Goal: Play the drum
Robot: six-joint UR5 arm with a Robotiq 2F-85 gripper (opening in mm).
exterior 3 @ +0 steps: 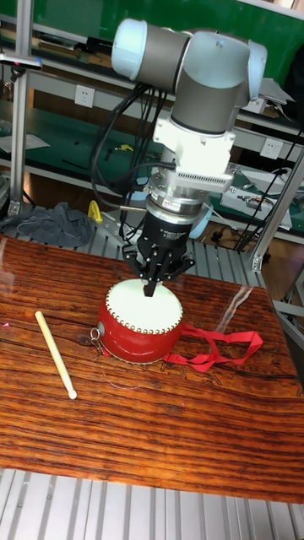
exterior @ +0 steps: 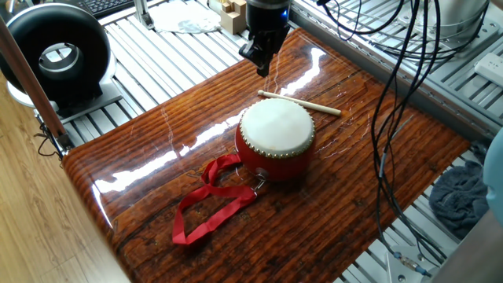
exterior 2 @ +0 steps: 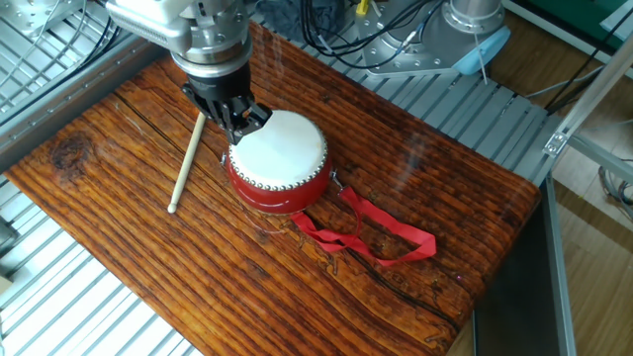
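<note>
The drum (exterior: 275, 130) (exterior 2: 282, 148) (exterior 3: 139, 316), red-bodied with a cream skin and studded rim, stands upright near the middle of the wooden table (exterior: 157, 157). Its red ribbon strap (exterior: 208, 204) (exterior 2: 381, 232) lies loose on the wood beside it. A thin pale wooden stick (exterior: 299, 103) (exterior 2: 186, 163) (exterior 3: 55, 353) lies flat on the table just past the drum. My gripper (exterior: 261, 64) (exterior 2: 237, 131) (exterior 3: 150, 289) hangs above the drum's rim on the stick's side. Its fingers are shut together with nothing between them, and they are clear of the skin.
A black ring-shaped device (exterior: 56, 55) sits off the table's left end. Black cables (exterior: 393, 79) hang over the right side. Pale wooden blocks (exterior: 230, 12) lie behind the arm, and a grey cloth (exterior: 460, 196) lies on the slatted bench at the right.
</note>
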